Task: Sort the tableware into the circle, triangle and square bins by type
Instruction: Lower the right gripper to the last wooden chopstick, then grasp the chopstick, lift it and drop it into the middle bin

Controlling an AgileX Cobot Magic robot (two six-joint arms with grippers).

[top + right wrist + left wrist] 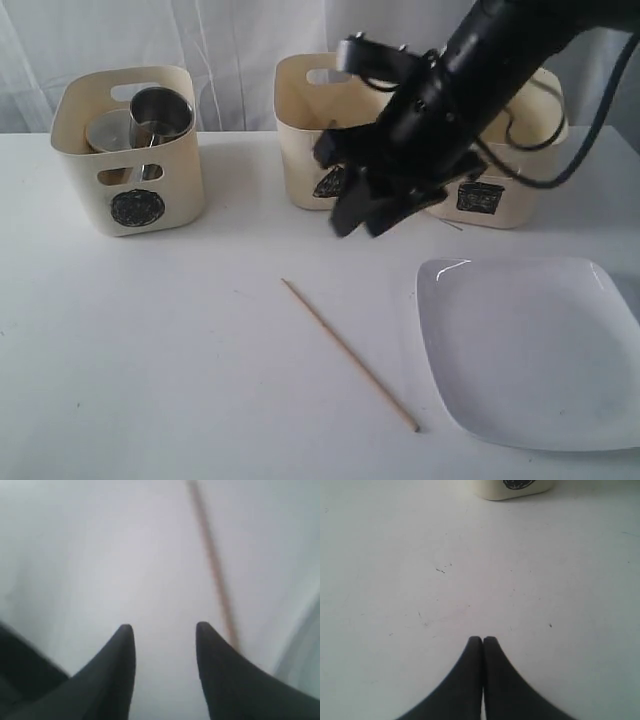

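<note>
The wooden chopstick (350,355) (215,570) lies flat on the table (150,350), below the right gripper (365,215) (162,627) and untouched by it. That gripper's jaws are spread and empty. The white square plate (530,350) lies beside the chopstick. The left gripper (482,639) hangs over bare table, jaws pressed together.

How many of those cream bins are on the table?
3. The left bin stands clear; the middle bin and the right bin sit partly behind the robot's arm. No others show.
</note>
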